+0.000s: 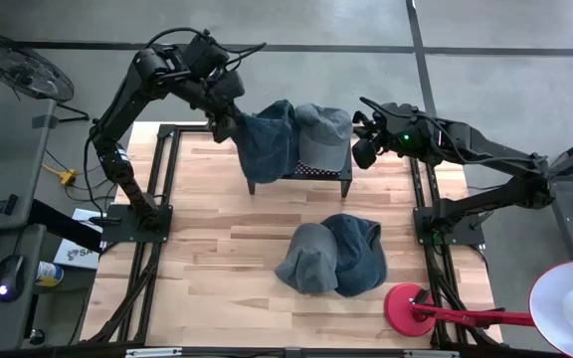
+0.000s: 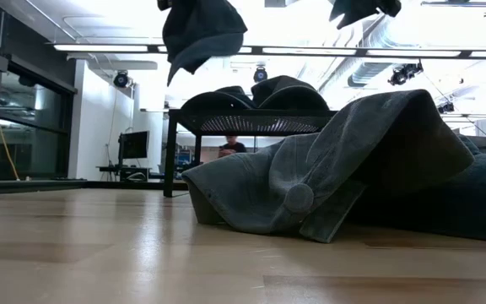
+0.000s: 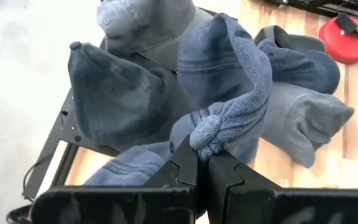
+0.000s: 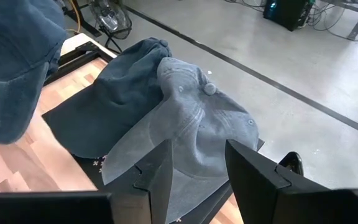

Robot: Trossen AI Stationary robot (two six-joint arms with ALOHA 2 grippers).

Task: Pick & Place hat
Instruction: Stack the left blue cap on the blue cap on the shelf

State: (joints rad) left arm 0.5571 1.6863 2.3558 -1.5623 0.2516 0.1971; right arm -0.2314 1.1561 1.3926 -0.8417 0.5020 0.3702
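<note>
My left gripper [image 3: 202,163] is shut on a blue cap [image 1: 257,139] and holds it in the air over the left end of a black mesh rack [image 1: 331,172]. The cap also shows hanging in the low view [image 2: 201,29]. On the rack lie a darker blue cap [image 4: 126,84] and a grey cap [image 4: 194,121], resting on their brims. My right gripper [image 4: 194,168] is open and hovers at the rack's right end, just beside the grey cap. A grey cap [image 1: 309,259] and a blue cap [image 1: 361,254] lie on the table. My left gripper pinches the blue cap by the top of its crown, at the button, between the two fingers. The fingers come from above, slanting down. The cap is lifted clear and hangs slack below the fingers, its brim pointing away from them.
A red round base with a red bar [image 1: 408,304] sits at the table's near right corner. Black frame rails [image 1: 162,189] run along the table's left and right sides. Bare wood [image 1: 217,259] lies left of the two caps on the table.
</note>
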